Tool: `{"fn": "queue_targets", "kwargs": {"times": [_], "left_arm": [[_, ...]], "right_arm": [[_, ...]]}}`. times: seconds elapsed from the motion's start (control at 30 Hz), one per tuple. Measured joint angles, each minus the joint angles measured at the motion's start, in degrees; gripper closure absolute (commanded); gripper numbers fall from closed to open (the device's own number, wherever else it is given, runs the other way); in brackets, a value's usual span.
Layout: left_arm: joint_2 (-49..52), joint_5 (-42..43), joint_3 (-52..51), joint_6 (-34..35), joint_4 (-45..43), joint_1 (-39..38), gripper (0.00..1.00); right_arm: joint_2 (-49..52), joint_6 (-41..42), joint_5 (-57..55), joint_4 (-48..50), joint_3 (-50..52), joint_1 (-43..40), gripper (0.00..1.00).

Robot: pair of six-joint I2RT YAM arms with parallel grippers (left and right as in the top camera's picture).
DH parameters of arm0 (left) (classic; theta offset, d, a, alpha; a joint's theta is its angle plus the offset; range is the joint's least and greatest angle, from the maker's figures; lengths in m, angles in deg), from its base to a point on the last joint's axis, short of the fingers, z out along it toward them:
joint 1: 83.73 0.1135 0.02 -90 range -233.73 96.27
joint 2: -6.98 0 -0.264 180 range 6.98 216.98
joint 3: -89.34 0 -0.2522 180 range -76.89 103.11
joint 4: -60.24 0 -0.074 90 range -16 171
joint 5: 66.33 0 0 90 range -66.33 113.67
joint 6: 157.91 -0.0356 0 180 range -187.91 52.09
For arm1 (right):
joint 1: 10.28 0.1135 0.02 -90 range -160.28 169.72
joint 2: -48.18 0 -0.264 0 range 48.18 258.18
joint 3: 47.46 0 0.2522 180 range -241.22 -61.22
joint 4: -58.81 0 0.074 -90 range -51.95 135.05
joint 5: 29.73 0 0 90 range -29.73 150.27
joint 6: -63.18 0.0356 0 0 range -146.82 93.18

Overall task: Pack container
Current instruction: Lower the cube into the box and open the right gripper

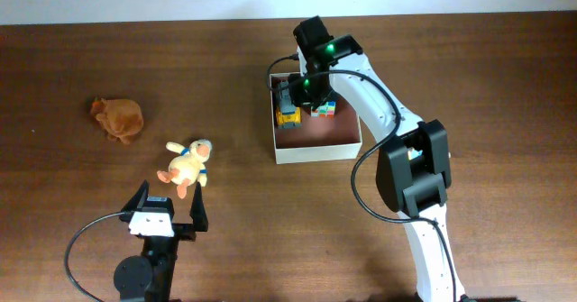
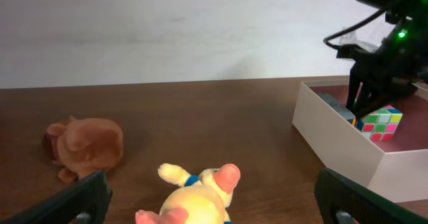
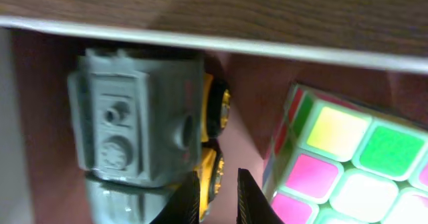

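Observation:
The container (image 1: 317,151) is a square white-walled box with a reddish-brown inside, right of the table's centre. A grey and yellow toy truck (image 1: 288,105) and a colour cube (image 1: 325,109) lie in its far part. My right gripper (image 1: 301,92) reaches into the box. In the right wrist view its fingers (image 3: 219,197) stand a narrow gap apart between the truck (image 3: 134,117) and the cube (image 3: 341,164). My left gripper (image 1: 169,214) is open and empty just in front of a yellow duck plush (image 1: 187,164), which also shows in the left wrist view (image 2: 200,197).
A brown plush toy (image 1: 118,118) lies at the far left, also in the left wrist view (image 2: 87,142). The box wall (image 2: 341,147) and the right arm (image 2: 388,50) show at the right of that view. The right arm's base stands at the front right.

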Motion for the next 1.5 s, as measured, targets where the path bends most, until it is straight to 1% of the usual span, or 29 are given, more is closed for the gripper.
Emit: {"fn": "queue_targets", "kwargs": {"times": [0.3,0.5,0.7,1.2,1.4,1.47,1.5], "left_arm": [[0.0,0.0,0.0,0.0,0.0,0.0,0.01],[0.0,0.0,0.0,0.0,0.0,0.0,0.01],[0.0,0.0,0.0,0.0,0.0,0.0,0.01],[0.0,0.0,0.0,0.0,0.0,0.0,0.01],[0.0,0.0,0.0,0.0,0.0,0.0,0.01],[0.0,0.0,0.0,0.0,0.0,0.0,0.01],[0.0,0.0,0.0,0.0,0.0,0.0,0.01]], "right_arm": [[0.8,-0.3,-4.1,-0.2,0.4,-0.2,0.85],[0.8,-2.0,-6.8,0.6,0.4,-0.9,0.85],[0.8,-3.5,-7.8,1.8,0.4,-2.0,0.85],[0.8,-3.7,-7.8,5.0,0.4,-2.3,0.85],[0.8,-3.8,-7.0,1.9,0.0,-2.1,0.75],[0.8,-4.0,-6.9,-1.4,-1.4,-1.8,0.69],[0.8,-4.3,-6.9,-3.6,-2.6,-1.7,0.62]]}}
